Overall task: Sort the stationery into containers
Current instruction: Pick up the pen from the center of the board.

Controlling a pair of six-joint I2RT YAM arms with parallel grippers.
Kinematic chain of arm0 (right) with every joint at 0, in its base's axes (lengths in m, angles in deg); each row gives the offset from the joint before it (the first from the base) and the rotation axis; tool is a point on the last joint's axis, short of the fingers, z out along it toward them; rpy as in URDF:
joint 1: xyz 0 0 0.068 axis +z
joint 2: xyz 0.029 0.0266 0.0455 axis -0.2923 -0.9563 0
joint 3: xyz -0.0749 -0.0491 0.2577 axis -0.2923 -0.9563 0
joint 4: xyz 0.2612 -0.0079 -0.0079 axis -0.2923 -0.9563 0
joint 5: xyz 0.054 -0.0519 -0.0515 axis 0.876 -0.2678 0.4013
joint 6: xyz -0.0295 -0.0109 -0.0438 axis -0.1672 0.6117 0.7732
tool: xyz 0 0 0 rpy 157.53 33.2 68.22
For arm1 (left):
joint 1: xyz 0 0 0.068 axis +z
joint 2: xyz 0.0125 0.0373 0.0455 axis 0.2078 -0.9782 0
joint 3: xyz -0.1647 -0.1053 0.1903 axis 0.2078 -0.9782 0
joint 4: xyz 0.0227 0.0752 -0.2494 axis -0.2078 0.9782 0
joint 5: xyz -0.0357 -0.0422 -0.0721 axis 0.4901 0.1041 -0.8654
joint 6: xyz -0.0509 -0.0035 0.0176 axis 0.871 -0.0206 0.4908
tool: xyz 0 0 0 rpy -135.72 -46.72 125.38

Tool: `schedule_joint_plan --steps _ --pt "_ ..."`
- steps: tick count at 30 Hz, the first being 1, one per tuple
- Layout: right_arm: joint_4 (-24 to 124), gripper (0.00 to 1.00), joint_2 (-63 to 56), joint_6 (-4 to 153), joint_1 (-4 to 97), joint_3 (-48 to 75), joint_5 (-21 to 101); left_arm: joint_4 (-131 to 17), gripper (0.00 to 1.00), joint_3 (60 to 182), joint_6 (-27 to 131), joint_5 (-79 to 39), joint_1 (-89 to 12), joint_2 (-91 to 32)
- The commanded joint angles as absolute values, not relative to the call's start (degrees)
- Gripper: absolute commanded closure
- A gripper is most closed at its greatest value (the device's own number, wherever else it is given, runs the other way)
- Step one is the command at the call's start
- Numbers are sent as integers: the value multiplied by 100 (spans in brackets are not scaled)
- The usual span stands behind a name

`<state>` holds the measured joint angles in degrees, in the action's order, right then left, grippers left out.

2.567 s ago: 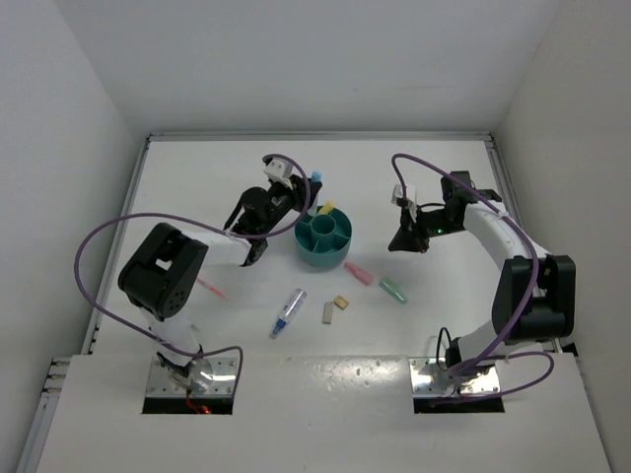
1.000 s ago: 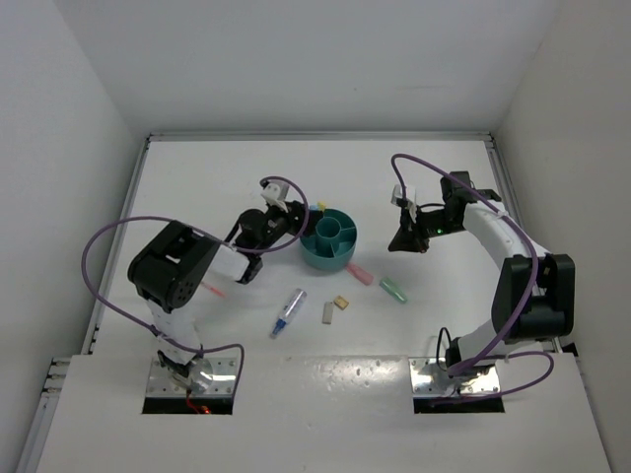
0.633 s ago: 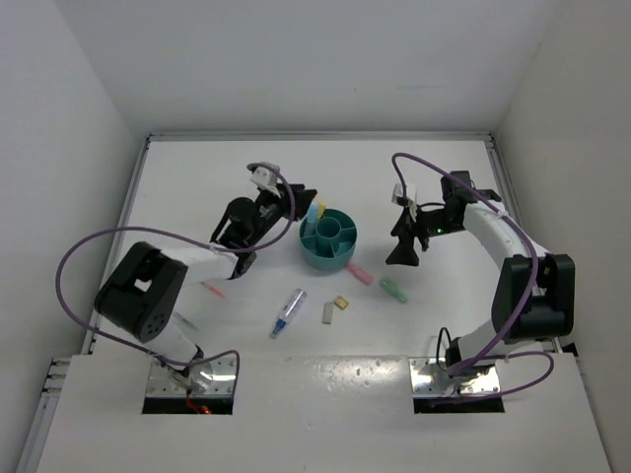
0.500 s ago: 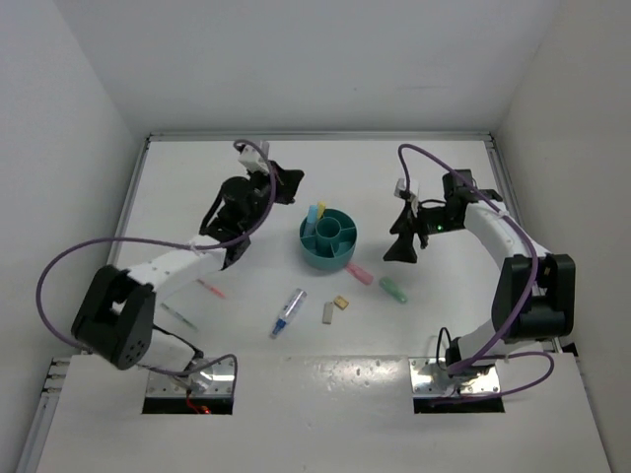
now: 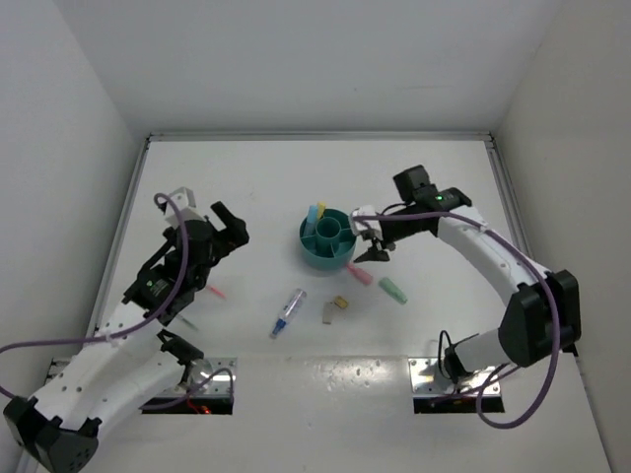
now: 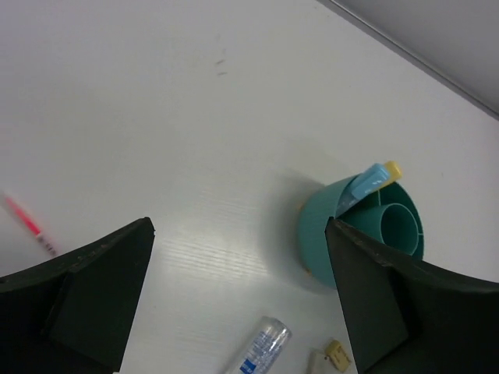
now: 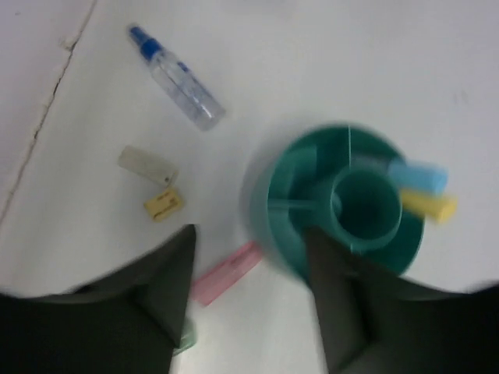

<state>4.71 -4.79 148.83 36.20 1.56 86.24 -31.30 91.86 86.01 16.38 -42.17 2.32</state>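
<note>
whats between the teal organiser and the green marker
The pink marker lies between the organiser and the green marker, touching neither. The top view shows this best.

Clear-blue pen (image 6: 263, 349) — bottom cut off.

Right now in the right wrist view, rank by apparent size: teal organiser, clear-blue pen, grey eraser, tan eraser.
1. teal organiser
2. clear-blue pen
3. grey eraser
4. tan eraser, a little smaller

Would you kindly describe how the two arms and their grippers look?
The left arm and right arm have white links with black joints. The left gripper and right gripper are black, two-fingered. A purple cable loops along each; a green light glows near the right wrist.
</note>
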Motion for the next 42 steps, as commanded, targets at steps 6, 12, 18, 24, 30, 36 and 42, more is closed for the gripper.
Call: schedule_joint_plan --steps 6,12,18,24,30,36,42 --pt "966 24 -1893 15865 5827 936 7744 -752 34 9453 11079 2988 -4056 107" --pt "923 46 -3105 15865 6594 1559 7242 -407 24 9296 11644 3005 -4003 -19" --pt "931 44 -3423 15865 6955 1612 6899 -407 22 9348 11582 3243 -3950 228" --pt "790 42 -3775 15769 7430 1964 6390 -407 22 9401 11529 3296 -3950 228" --pt "1106 42 -3889 15451 7869 1912 5643 -407 22 9401 11477 3296 -3950 508" --pt "1440 42 -3995 15117 8308 1850 4353 -407 22 9401 11477 3296 -3950 614" --pt "1274 43 -4451 15047 8485 2069 3708 -354 22 9401 11477 3243 -3950 720"
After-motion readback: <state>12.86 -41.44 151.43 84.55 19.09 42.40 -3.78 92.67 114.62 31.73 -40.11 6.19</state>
